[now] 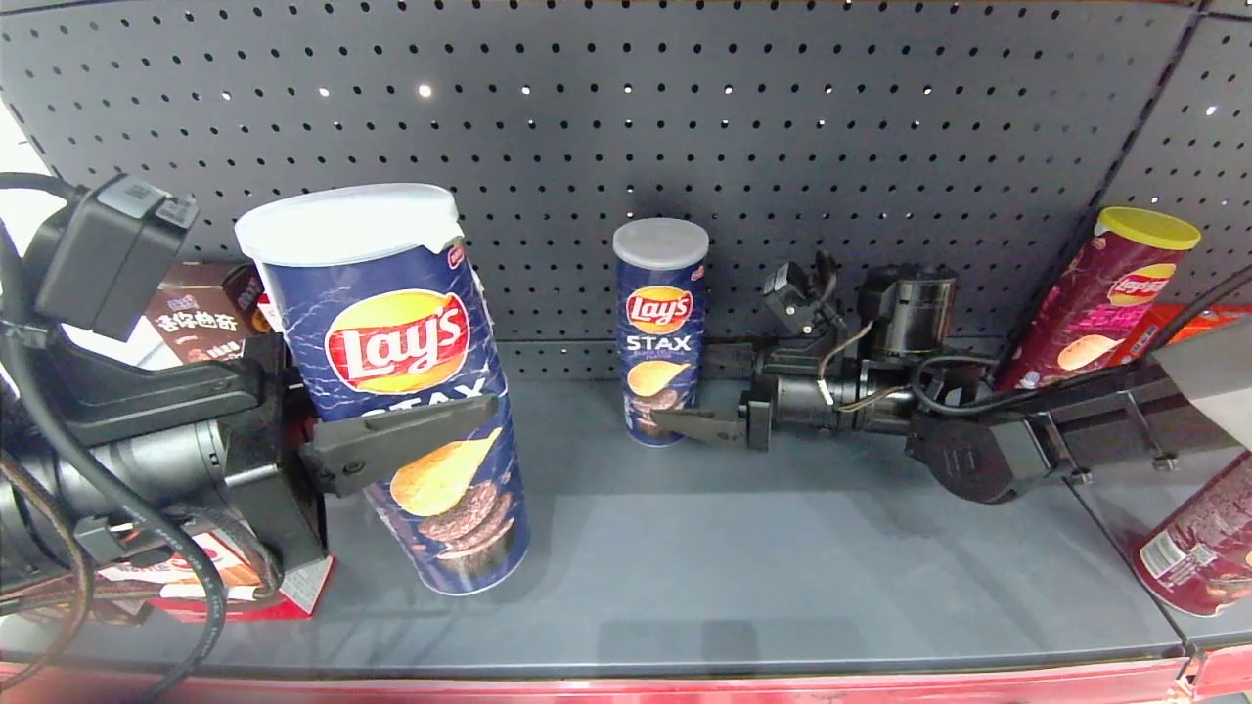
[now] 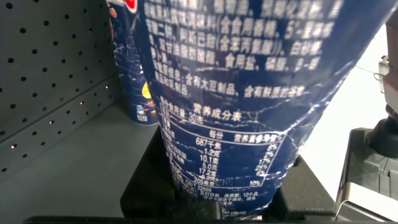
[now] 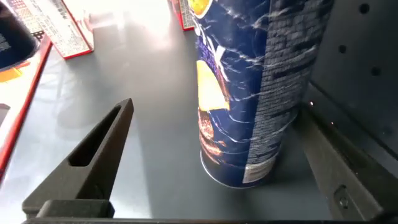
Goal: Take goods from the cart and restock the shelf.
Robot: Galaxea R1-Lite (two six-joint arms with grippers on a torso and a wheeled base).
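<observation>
Grey shelf board (image 1: 782, 577) with a red front lip, backed by a dark perforated panel (image 1: 782, 117); daylight shows past the panel's left edge. Side stock: a brown box (image 1: 201, 313) at far left against the panel, a red-and-white box (image 1: 235, 587) at the front left corner, a maroon can (image 1: 1105, 303) with a yellow lid leaning on the panel at right, and a second maroon can (image 1: 1198, 557) standing at the right front edge. All cans are lidded, so their contents are hidden. The left end effector (image 1: 440, 430) is clamped across the middle of the held can (image 1: 401, 391), a dark blue crisp tube with a white lid, at the shelf's front left. Its long axis is near upright, the lid uppermost and leaning toward the robot's left, the label front facing outward. Whether its base touches the board cannot be told. The rear can (image 1: 660, 332), of the same blue design, stands upright on the board just before the panel, lid up and label outward. The right end effector (image 1: 665, 411) straddles its lower part with fingers (image 3: 93, 155) spread, one finger well apart from the can wall, gripping nothing.
</observation>
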